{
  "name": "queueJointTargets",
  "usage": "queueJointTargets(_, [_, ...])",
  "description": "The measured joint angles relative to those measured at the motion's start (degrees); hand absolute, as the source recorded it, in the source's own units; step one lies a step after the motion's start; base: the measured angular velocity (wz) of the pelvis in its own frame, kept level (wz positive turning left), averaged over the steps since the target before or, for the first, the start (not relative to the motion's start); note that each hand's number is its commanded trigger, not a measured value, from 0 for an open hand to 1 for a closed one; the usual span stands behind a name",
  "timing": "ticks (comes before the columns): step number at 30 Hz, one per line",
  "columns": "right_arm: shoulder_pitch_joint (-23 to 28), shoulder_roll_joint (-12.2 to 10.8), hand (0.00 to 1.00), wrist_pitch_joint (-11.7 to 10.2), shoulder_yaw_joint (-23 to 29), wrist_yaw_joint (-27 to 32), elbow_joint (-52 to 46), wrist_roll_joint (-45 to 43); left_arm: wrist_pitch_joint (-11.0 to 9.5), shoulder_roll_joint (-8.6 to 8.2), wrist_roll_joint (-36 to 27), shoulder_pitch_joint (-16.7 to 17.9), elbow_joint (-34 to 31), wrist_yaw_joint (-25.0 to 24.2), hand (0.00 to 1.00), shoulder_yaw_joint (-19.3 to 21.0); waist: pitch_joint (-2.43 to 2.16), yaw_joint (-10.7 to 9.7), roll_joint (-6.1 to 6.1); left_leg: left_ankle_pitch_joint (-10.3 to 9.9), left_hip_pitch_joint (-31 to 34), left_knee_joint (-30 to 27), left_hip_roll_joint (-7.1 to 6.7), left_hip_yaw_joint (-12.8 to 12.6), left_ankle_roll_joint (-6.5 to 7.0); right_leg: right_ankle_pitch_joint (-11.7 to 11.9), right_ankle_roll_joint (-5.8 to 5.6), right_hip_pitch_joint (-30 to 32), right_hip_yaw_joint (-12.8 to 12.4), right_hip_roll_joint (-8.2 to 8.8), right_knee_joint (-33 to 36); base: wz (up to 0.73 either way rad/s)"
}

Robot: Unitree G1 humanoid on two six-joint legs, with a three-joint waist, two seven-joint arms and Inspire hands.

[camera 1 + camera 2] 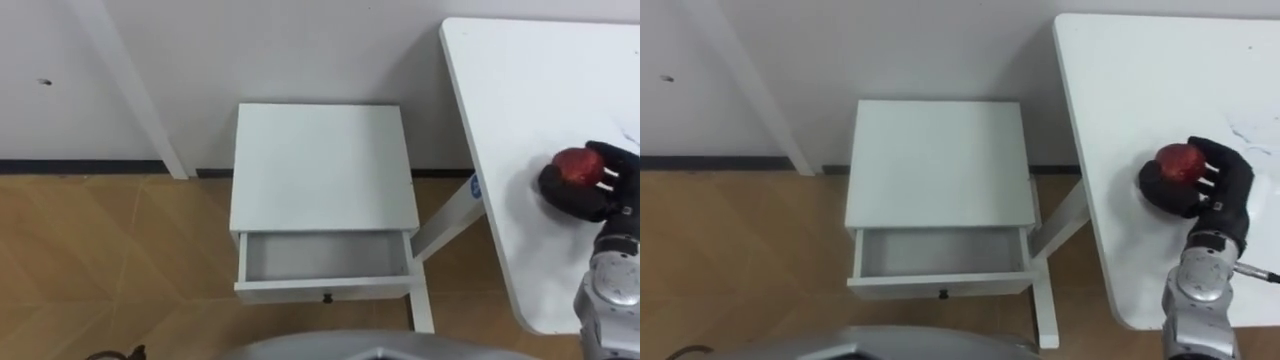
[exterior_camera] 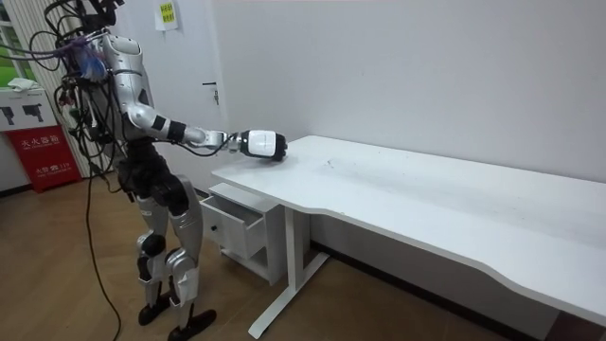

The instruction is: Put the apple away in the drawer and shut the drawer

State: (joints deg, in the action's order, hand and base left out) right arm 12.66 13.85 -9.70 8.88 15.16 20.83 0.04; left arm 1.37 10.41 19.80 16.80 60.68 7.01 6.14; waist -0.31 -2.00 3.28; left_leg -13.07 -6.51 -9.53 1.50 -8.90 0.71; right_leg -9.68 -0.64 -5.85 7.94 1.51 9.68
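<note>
A red apple (image 1: 577, 165) (image 1: 1180, 161) is held just above the white table (image 1: 520, 90) near its front left part. My right hand (image 1: 590, 185) (image 1: 1205, 185) holds it with dark fingers curled round the apple. The white nightstand (image 1: 322, 165) stands to the left of the table, and its drawer (image 1: 322, 258) is pulled out and looks bare inside. In the room view I stand beside the nightstand with my right arm stretched out over the table's corner, hand (image 2: 260, 144) just above the tabletop.
The table's white leg and foot (image 1: 425, 300) stand right of the drawer. A slanted white post (image 1: 135, 90) leans at the wall on the left. Wooden floor (image 1: 110, 260) lies left of the nightstand. A red cabinet (image 2: 43, 156) stands behind me.
</note>
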Motion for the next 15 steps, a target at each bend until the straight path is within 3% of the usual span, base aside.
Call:
queueJointTargets(4, [-0.6,-0.2,1.00,0.5,-4.9,-2.8,-2.8,-2.2,0.3,-0.09,0.0,-1.3,0.7,0.0,0.00,-0.8,-0.03,1.2,-0.15,0.0,0.1,-0.1,0.43,0.0,-0.08,0.1,0.12,0.0,0.3,0.01,0.0,0.01])
queueJointTargets(9, [-1.4,-0.2,1.00,4.3,-13.7,-7.5,-8.0,-9.9,1.3,-0.04,0.2,-1.9,-0.3,0.2,0.00,-3.6,-0.01,3.2,-0.23,0.1,1.0,-0.5,0.05,1.1,-0.16,0.1,0.15,0.1,1.9,0.07,0.0,0.10])
queueJointTargets(12, [-1.5,-0.5,1.00,6.2,-21.9,-12.8,-7.9,-11.6,1.3,-0.38,0.2,-3.5,-0.4,0.2,0.00,-6.0,0.27,5.5,-0.94,0.1,1.7,-0.9,-0.06,1.7,-0.16,0.1,0.15,0.3,2.7,0.19,-0.1,0.17])
queueJointTargets(15, [-2.2,-0.6,1.00,6.6,-26.9,-17.6,-8.0,-12.9,1.2,-0.41,0.2,-4.4,-0.5,0.0,0.00,-6.9,0.75,7.1,-1.60,0.1,2.5,-1.3,-0.24,3.0,-0.11,0.1,0.15,0.3,3.7,0.41,-0.2,0.24])
